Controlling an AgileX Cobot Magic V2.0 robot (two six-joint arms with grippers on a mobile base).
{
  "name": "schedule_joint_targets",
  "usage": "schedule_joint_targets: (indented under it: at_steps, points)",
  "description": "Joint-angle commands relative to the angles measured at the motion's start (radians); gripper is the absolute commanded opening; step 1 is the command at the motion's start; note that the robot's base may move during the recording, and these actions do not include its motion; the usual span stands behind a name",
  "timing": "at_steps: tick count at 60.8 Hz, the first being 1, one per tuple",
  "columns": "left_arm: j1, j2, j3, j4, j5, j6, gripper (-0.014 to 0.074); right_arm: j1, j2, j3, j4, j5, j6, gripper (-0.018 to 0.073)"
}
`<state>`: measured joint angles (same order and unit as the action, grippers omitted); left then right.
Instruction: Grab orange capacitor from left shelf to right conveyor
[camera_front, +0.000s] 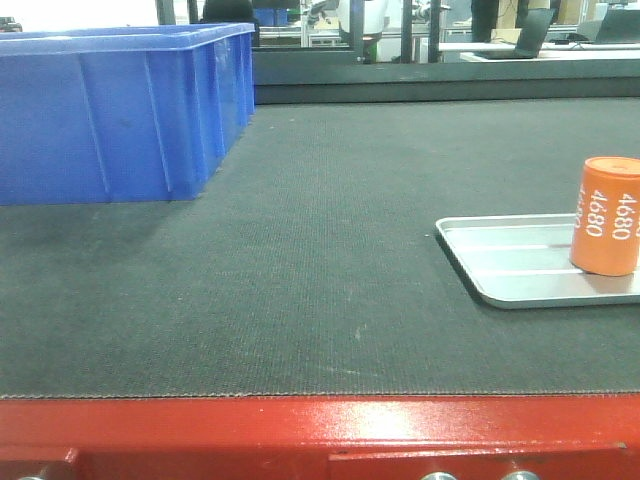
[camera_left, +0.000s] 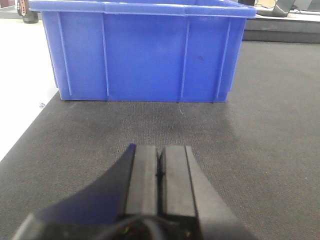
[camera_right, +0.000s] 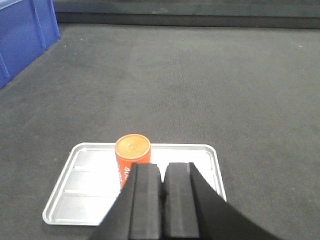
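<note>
Orange capacitor (camera_right: 132, 159) stands upright just ahead of my closed, empty right fingers (camera_right: 162, 200); left fingers (camera_left: 160, 182) closed, farther.

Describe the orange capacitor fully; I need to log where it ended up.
The orange capacitor is a small orange cylinder with a flat orange top and white "4680" printed along its side. It stands upright in a shallow silver tray that lies on the dark grey conveyor belt. Nothing grips it; the shut right gripper is held back from it.

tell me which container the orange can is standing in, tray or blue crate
The shallow silver tray; the orange capacitor stands upright in it, well apart from the blue crate.
</note>
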<state>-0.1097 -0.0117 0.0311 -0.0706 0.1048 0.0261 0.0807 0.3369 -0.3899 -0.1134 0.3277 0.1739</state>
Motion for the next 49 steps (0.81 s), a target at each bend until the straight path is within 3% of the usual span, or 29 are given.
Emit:
schedule_joint_targets:
  at_steps: [1,14,20,33,49]
  points:
    - [-0.001,-0.012,-0.005,-0.003,-0.084,-0.002,-0.0127,-0.011,0.002,-0.013,0.003,-0.122,0.002,0.0057]
    - [-0.001,-0.012,-0.005,-0.003,-0.084,-0.002,-0.0127,-0.117,-0.14,0.131,0.136,-0.224,-0.123,0.0057]
    - [-0.001,-0.012,-0.005,-0.003,-0.084,-0.002,-0.0127,-0.148,-0.226,0.23,0.146,-0.264,-0.126,0.0057]
    - [-0.001,-0.012,-0.005,-0.003,-0.084,-0.002,-0.0127,-0.155,-0.361,0.417,0.146,-0.412,-0.125,0.0057]
    - [-0.001,-0.012,-0.005,-0.003,-0.084,-0.002,-0.0127,-0.156,-0.361,0.414,0.146,-0.363,-0.125,0.0057]
